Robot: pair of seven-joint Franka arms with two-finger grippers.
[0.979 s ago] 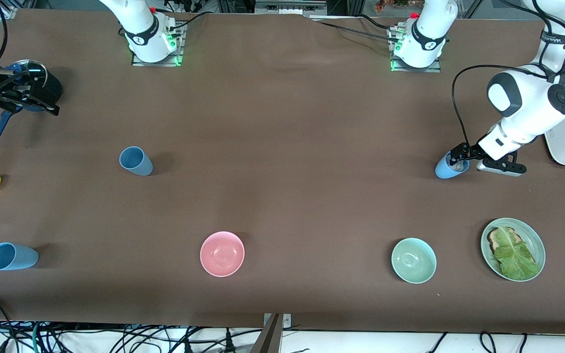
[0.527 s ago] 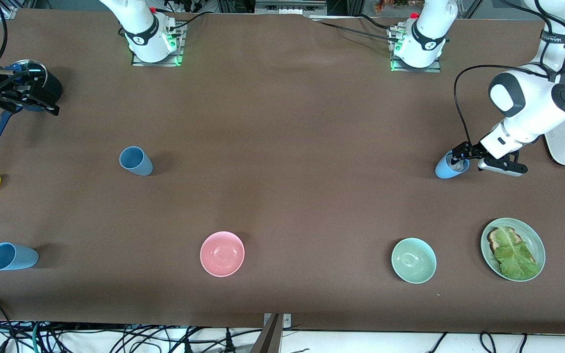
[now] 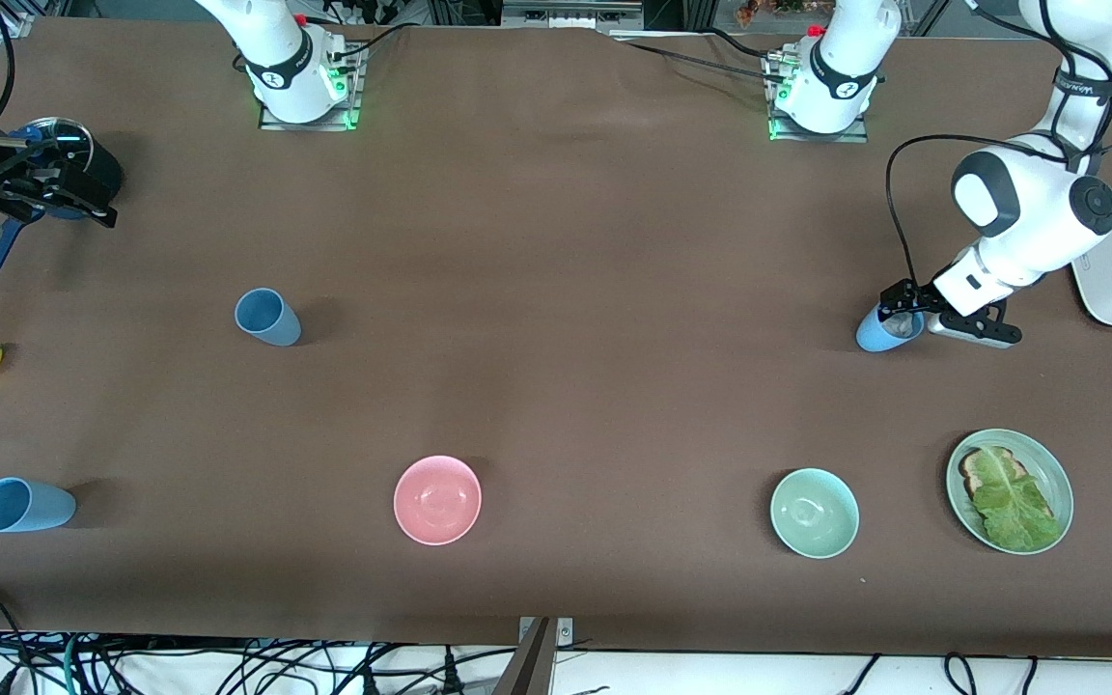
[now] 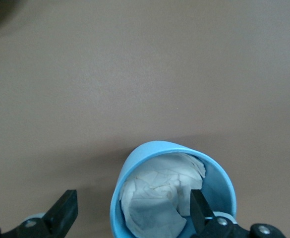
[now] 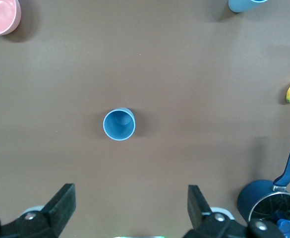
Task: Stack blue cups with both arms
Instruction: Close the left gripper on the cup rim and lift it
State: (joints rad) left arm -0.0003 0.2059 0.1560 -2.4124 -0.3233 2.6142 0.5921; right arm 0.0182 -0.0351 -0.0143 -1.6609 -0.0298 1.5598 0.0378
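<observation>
Sky-blue cup [image 3: 23, 505] near front edge at right arm's end; slate-blue cup [image 3: 267, 317] farther back. Right gripper [image 3: 54, 198] open, high over the pot [image 3: 83, 164]. Left gripper [image 3: 942, 319] open, one finger [image 4: 200, 207] inside third cup [image 3: 886, 328]. Left wrist and front views show white paper [image 4: 157, 198] crumpled inside.

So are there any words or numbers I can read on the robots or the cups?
None can be read.
Black band on the left arm: white lettering, too small to read.
Black bands on the two arm bases: a white mark each, too small to read.
Blue cups, bowls: no writing.
</observation>
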